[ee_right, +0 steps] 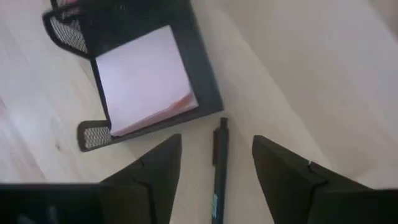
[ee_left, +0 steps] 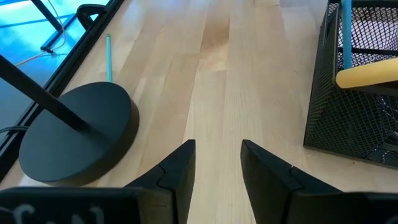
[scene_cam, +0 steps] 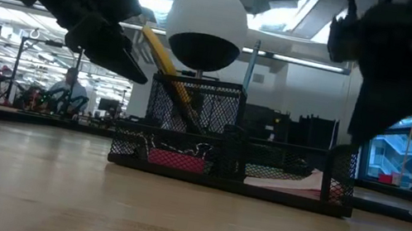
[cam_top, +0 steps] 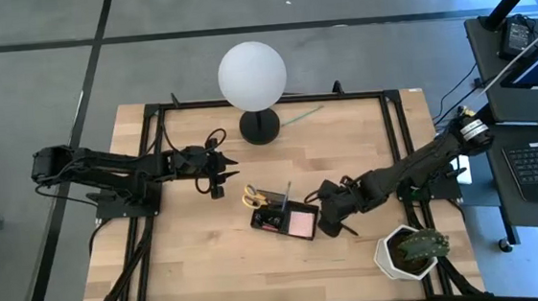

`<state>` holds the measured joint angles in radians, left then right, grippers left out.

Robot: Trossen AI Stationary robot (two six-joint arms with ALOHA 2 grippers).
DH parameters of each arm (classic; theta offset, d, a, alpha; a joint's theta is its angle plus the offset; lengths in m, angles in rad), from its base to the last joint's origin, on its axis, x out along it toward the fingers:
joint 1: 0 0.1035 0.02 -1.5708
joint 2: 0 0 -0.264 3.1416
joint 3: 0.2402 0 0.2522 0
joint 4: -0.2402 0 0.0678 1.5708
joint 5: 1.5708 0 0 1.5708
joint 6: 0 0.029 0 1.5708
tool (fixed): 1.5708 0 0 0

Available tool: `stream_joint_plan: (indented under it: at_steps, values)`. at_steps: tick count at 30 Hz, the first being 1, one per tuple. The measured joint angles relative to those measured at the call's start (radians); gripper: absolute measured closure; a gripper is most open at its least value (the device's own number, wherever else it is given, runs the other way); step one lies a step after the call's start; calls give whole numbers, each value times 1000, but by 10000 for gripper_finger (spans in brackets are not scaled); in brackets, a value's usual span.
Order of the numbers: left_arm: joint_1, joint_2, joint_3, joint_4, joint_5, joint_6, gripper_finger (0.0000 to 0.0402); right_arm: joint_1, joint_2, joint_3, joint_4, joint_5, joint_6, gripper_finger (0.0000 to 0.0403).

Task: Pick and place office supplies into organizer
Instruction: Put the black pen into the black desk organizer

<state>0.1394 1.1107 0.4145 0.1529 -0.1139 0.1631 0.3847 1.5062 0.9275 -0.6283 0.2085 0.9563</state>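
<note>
Grey floor crossed by dark lines — a laptop desk beside the wooden table.

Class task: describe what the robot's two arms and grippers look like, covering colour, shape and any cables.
Both arms are dark, jointed and slender. The left gripper and right gripper each end in two matte black, wedge-shaped fingers tapering to points. Black cables trail along the table frame beside the arm bases. No markings are readable.
</note>
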Motion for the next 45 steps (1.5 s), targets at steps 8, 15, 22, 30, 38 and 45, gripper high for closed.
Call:
stream_joint_plan:
  at_steps: [8, 15, 22, 30, 38, 45]
  values:
    - [0, 0, 0, 0, 0, 1, 279, 5, 93, -66, 102, 5, -48, 205]
    - [0, 0, 0, 0, 0, 8, 279, 5, 205, -37, 107, 7, -79, 205]
    - [0, 0, 0, 0, 0, 8, 279, 4, 245, -29, 102, -22, -48, 216]
    - [0, 0, 0, 0, 0, 8, 279, 2, 243, -30, 100, -45, -47, 282]
    - [0, 0, 0, 0, 0, 8, 279, 2, 244, -31, 104, -63, -51, 354]
    - [0, 0, 0, 0, 0, 8, 279, 3, 244, -31, 108, -61, -48, 373]
